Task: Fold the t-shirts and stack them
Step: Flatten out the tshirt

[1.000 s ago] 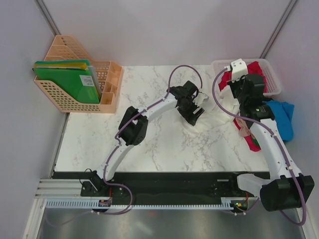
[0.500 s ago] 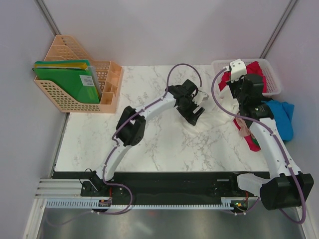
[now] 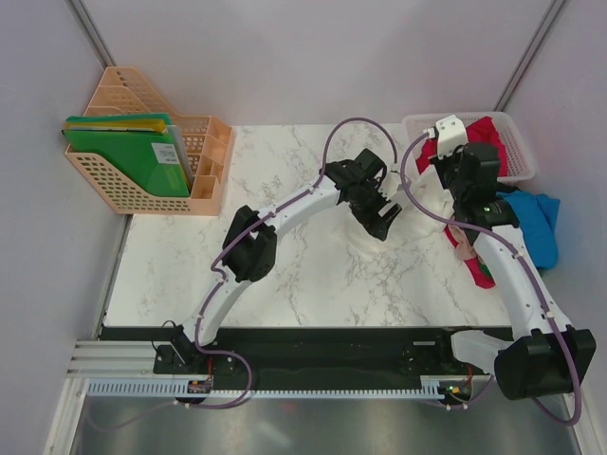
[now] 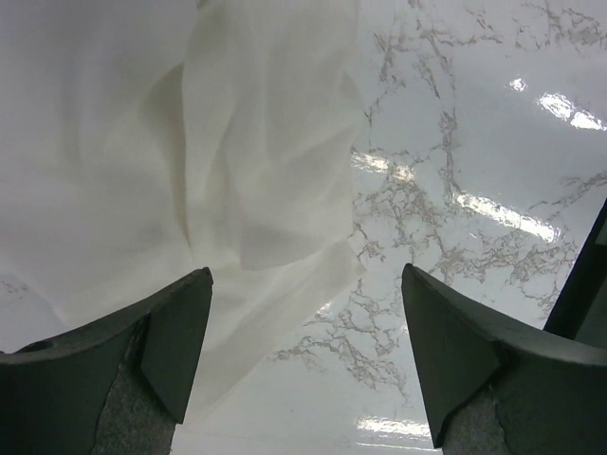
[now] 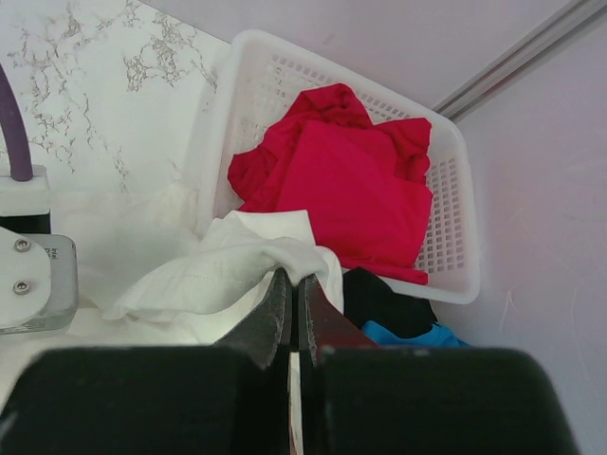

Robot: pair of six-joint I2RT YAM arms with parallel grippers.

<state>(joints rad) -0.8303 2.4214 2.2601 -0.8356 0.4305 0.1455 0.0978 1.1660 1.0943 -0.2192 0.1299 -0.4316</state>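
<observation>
A large white t-shirt (image 3: 375, 248) lies crumpled on the marble table right of centre. My left gripper (image 3: 384, 220) hovers low over it. In the left wrist view that gripper (image 4: 305, 275) is open, with the white t-shirt's thin edge (image 4: 237, 171) lying between and ahead of the fingers, touching neither. My right gripper (image 5: 294, 280) is shut on a bunched fold of the white t-shirt (image 5: 218, 265), just in front of the basket. A red t-shirt (image 5: 351, 190) lies in the basket. A black one (image 5: 379, 299) and a blue one (image 5: 408, 334) lie beside it.
The white mesh basket (image 3: 517, 152) stands at the back right corner. The blue t-shirt (image 3: 536, 223) lies at the table's right edge, with red and beige cloth (image 3: 482, 273) under the right arm. A peach file rack (image 3: 204, 185) with green folders (image 3: 133, 156) stands back left.
My left gripper has shifted a little to the right over the white t-shirt, still open. The right gripper has held its grip and barely moved.
</observation>
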